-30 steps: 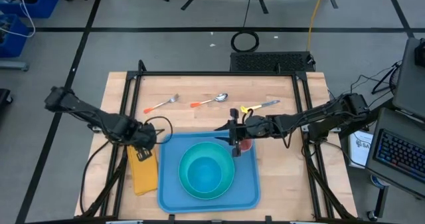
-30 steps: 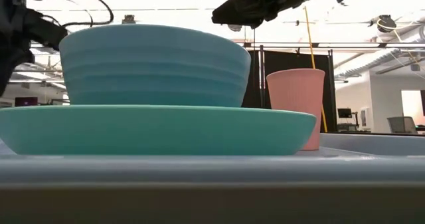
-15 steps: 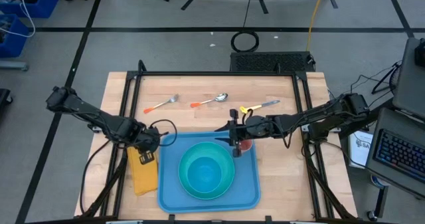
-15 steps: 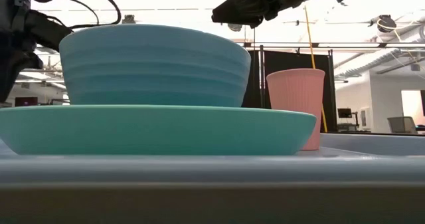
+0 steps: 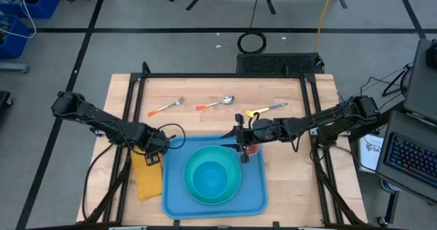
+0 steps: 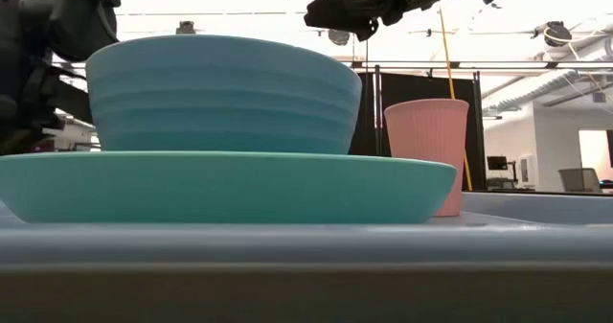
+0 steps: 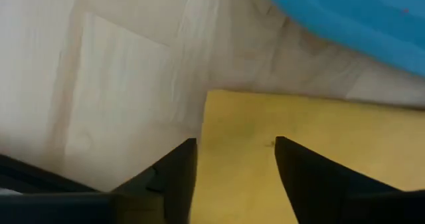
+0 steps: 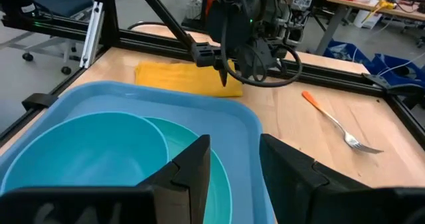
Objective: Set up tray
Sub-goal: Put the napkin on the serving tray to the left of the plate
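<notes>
The blue tray [image 5: 256, 192] lies near the table's front edge. On it stand a teal plate [image 5: 239, 181] with a teal bowl [image 5: 210, 177] on it, and a pink cup [image 6: 426, 155] at the tray's far right corner. A yellow napkin [image 5: 147, 181] lies flat on the table, left of the tray. My left gripper [image 5: 153, 157] is open, and its fingers point down over the napkin's far end [image 7: 299, 124]. My right gripper [image 5: 240, 148] hovers open beside the cup and above it [image 6: 359, 26], with nothing between its fingers [image 8: 232, 147]. My left gripper stands open over the far end of the napkin [image 7: 239, 117], one finger near the napkin's edge and one over the cloth. I cannot tell whether the fingertips [image 7: 182, 164] touch it. The napkin lies flat on the table.
A fork [image 5: 167, 107], a spoon [image 5: 217, 104] and a yellow-handled knife [image 5: 266, 109] lie in a row on the bare wood beyond the tray. A black frame [image 5: 225, 75] runs round the table.
My left gripper has come down a little and opened, still over the napkin's far end. The napkin has stayed flat in place.
</notes>
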